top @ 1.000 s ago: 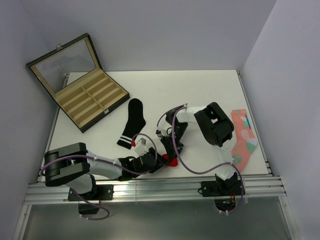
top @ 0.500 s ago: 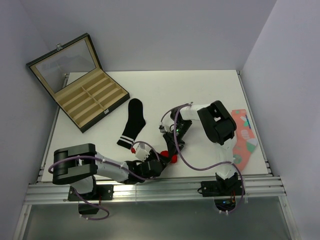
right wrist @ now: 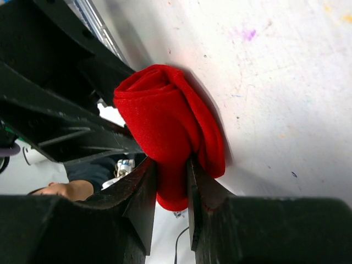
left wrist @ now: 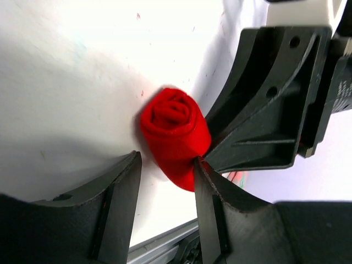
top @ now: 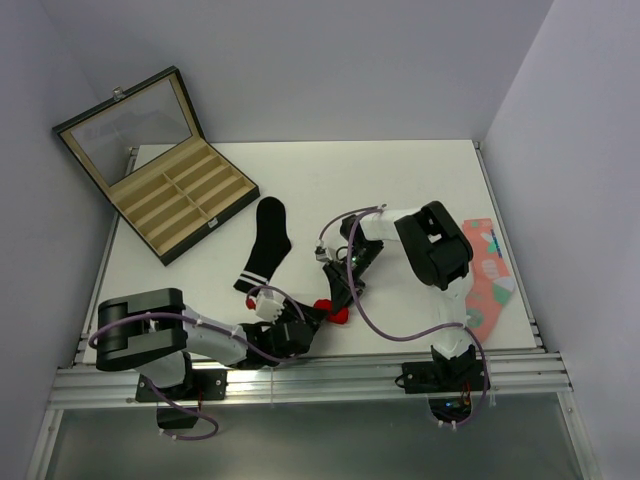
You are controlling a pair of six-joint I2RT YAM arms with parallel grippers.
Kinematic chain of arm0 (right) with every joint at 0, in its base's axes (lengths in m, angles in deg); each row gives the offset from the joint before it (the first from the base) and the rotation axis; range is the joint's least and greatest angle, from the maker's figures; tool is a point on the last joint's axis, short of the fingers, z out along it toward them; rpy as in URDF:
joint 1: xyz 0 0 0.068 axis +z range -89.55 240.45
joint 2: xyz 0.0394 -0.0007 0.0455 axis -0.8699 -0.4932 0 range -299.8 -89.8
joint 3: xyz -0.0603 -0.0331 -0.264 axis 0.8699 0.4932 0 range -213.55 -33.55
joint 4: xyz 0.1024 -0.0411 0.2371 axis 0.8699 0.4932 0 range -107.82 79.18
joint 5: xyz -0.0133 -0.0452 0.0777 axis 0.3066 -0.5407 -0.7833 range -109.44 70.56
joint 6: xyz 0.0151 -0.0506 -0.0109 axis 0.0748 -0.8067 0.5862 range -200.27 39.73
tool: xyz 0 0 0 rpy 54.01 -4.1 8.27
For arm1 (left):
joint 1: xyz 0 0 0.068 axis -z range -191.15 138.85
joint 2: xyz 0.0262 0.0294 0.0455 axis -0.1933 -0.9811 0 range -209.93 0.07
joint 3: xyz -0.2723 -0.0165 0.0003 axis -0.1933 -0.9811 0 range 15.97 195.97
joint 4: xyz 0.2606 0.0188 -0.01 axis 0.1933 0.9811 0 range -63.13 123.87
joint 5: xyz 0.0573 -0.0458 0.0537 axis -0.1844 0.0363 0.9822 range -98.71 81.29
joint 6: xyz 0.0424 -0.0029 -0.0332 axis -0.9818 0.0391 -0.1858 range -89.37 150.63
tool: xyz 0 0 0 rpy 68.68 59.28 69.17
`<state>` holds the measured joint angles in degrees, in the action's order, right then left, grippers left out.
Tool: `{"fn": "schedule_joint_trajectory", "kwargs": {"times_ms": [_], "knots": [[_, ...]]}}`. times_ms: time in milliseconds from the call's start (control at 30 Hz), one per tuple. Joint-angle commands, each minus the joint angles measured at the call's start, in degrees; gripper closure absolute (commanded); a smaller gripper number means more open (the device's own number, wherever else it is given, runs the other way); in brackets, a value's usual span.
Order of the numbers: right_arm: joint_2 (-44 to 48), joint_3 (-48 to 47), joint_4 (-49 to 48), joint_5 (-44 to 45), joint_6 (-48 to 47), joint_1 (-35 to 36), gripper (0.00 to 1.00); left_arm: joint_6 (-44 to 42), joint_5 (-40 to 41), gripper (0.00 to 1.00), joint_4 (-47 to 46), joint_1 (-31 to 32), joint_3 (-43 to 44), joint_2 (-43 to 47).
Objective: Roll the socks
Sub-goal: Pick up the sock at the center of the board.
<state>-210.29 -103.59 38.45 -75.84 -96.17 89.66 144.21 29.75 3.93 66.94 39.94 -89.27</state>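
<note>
The red sock (top: 334, 312) is wound into a tight roll (left wrist: 175, 129) near the table's front edge. My right gripper (right wrist: 171, 170) is shut on one end of it (right wrist: 165, 115), its fingers pinching the inner layers. My left gripper (left wrist: 165, 165) comes in low from the left and stands open around the roll's other end. One of its fingers (left wrist: 212, 209) touches the fabric, and the other (left wrist: 118, 203) stands apart from it. The black sock (top: 265, 245) with two white cuff stripes lies flat and unrolled, further back and to the left.
An open wooden display case (top: 160, 165) with a glass lid stands at the back left. A salmon-pink sock (top: 485, 275) with green and white patches lies at the right edge. The metal rail (top: 310, 378) runs just in front of the grippers.
The red roll has shifted slightly left and back with my right gripper. My left arm has drawn back to the left, and its jaws have narrowed a little around the roll.
</note>
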Motion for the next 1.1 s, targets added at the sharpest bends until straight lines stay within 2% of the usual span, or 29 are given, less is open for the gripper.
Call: {"fn": "schedule_joint_trajectory", "kwargs": {"times_ms": [0, 167, 367, 533, 933, 1067], "knots": [[2.10, 0.78, 0.68, -0.90, -2.29, 0.06, 0.82, 1.47, 4.17, 0.52, -1.14, -1.18, -1.55, 1.71], [2.01, 1.13, 0.51, -1.87, -1.51, 0.06, 0.82, -1.52, 1.45, 0.52, -4.40, -2.67, -0.50, -0.83], [2.45, 1.14, 0.06, -5.03, -1.06, 0.14, 0.83, 2.78, 0.04, 0.52, -6.59, -1.80, 1.25, -6.19], [2.63, 1.66, 0.50, -7.14, -1.50, 0.06, 0.83, 2.88, -1.01, 0.52, -9.23, -1.44, 3.01, -9.36], [0.08, -2.37, 13.32, -17.07, -16.06, 0.14, 0.83, 3.58, -1.54, 0.50, -8.35, -0.83, 3.72, -9.89], [0.16, -2.30, 14.40, -17.60, -17.14, 0.32, 0.84, 3.67, -1.37, 0.50, -9.41, -0.74, 3.37, -9.89]]}}
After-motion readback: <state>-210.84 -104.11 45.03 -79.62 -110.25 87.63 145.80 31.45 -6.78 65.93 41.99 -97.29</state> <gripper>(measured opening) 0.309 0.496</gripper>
